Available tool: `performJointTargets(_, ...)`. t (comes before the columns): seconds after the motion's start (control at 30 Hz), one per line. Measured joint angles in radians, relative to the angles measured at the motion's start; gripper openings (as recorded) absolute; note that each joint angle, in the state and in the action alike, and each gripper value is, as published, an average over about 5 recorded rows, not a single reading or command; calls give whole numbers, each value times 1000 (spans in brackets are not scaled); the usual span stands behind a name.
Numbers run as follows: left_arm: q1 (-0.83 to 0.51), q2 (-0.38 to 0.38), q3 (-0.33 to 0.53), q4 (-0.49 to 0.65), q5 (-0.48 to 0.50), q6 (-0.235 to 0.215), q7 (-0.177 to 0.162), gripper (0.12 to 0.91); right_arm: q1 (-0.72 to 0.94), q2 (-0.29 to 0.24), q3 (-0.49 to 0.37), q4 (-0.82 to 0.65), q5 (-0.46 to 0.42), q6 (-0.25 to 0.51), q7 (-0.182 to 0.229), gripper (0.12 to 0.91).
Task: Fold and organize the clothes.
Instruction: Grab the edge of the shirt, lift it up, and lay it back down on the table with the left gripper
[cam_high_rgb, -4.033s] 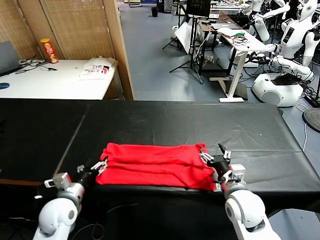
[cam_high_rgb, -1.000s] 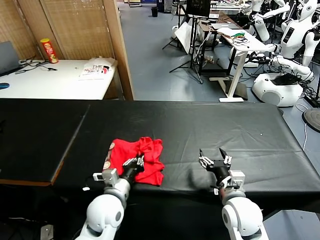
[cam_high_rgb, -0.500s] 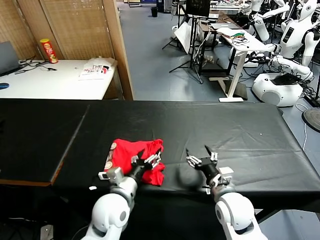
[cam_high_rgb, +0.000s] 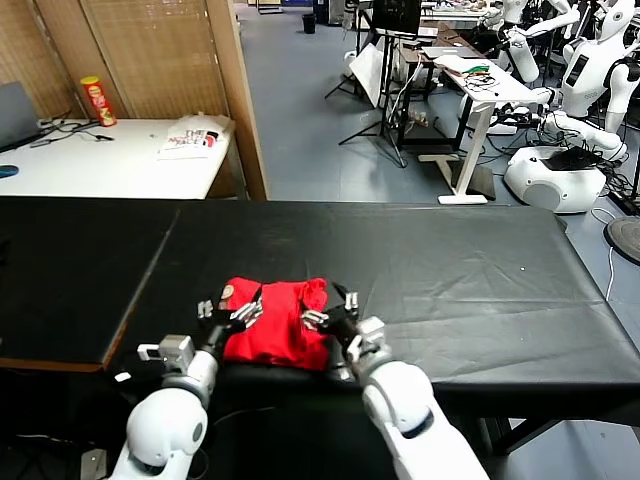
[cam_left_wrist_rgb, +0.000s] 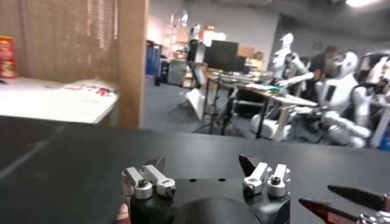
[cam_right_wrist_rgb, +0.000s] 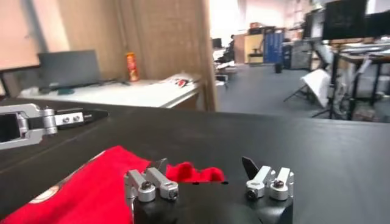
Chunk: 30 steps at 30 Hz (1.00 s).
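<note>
You're looking at the red T-shirt (cam_high_rgb: 275, 325) lying as a compact folded bundle on the black tabletop (cam_high_rgb: 470, 270), near the front edge, a bit left of centre. Four seconds back it was a long flat strip stretched between both arms; a second ago your left tool (cam_high_rgb: 233, 312) was open at the bundle's near edge, and now it's standing spread at the shirt's left edge, holding nothing. So the cross fold is done and the cloth is released. Your right tool (cam_high_rgb: 330, 312) has swung in from well to the right and is now sitting at the shirt's right edge, fingers spread too, nothing between them.

In the right wrist view the red cloth (cam_right_wrist_rgb: 91, 189) is lying just ahead of that tool's own open fingertips (cam_right_wrist_rgb: 159, 165), with the left tool's fingers (cam_right_wrist_rgb: 73, 115) showing across the bundle. Whether either tool is touching the fabric, I can't tell.

Meaning for the task: folding is looking mostly finished. The top right corner of the bundle is sitting rumpled, so you're probably squaring or nudging it into place next with both tools flanking it.
</note>
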<state>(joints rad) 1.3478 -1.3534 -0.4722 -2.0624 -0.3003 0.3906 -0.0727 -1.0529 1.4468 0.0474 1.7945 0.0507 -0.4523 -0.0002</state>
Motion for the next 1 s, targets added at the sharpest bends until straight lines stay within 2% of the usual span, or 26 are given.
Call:
performJointTargets(0.27, 8, 0, -16, 36, 18, -19, 14, 798, -16, 18, 4, -41, -203, 43, 48, 798)
performJointTargets(0.47, -2, 3, -35, 76, 3, -70, 33, 798, -32, 26, 29, -70, -293, 46, 68, 798)
performJointTargets(0.63, -7, 9, -63, 128, -45, -83, 35, 798, -41, 28, 50, -62, -253, 58, 73, 798)
performJointTargets(0.77, -9, 14, -88, 163, -115, -78, 40, 798, -55, 19, 74, -32, -162, 81, 71, 798)
performJointTargets(0.87, -12, 13, -106, 182, -198, -62, 36, 798, -68, 8, 97, 11, -66, 92, 58, 798)
performJointTargets(1.0, -17, 6, -132, 187, -358, -21, 10, 798, -90, -12, 130, 81, 26, 103, 41, 798)
